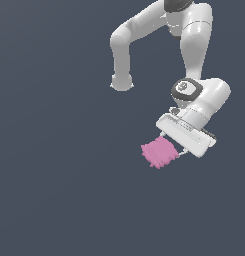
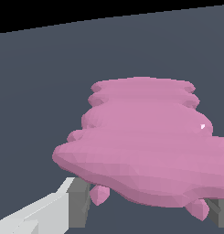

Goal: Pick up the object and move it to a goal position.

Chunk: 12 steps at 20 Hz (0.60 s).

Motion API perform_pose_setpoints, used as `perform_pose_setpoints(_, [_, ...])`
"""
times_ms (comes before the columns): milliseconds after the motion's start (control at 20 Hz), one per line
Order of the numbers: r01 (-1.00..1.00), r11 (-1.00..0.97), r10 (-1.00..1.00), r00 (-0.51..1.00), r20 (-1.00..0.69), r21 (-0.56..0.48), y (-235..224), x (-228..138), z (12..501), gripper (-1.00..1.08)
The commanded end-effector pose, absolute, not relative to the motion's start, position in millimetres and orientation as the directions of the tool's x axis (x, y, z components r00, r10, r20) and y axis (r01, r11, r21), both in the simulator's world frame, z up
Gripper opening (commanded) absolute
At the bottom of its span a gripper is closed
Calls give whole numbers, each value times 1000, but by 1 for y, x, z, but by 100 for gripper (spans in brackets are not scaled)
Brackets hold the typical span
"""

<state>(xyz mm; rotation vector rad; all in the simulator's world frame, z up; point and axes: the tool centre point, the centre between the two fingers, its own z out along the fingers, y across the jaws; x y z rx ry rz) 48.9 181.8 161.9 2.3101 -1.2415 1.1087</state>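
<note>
Both pictures are clean renders, sharp from edge to edge, with no blur, grain or bending of lines at the borders. The light is even and rather soft. In the exterior view the white arm [image 1: 194, 45] is brighter on its upper surfaces and grey below, so the light seems to come from above. No clear cast shadow shows on the dark grey-blue ground. In the wrist view the pink object [image 2: 145, 141] is shaded in flat facets, with one tiny white glint, and a black band fills the top.
</note>
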Motion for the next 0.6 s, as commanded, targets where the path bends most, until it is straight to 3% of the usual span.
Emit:
perform_pose_setpoints(0, [-806,-584,-579,330,745,-96,195,49,172,-100])
perform_pose_setpoints(550, [-806,-584,-578,330,746,-96,218,50,187,-100])
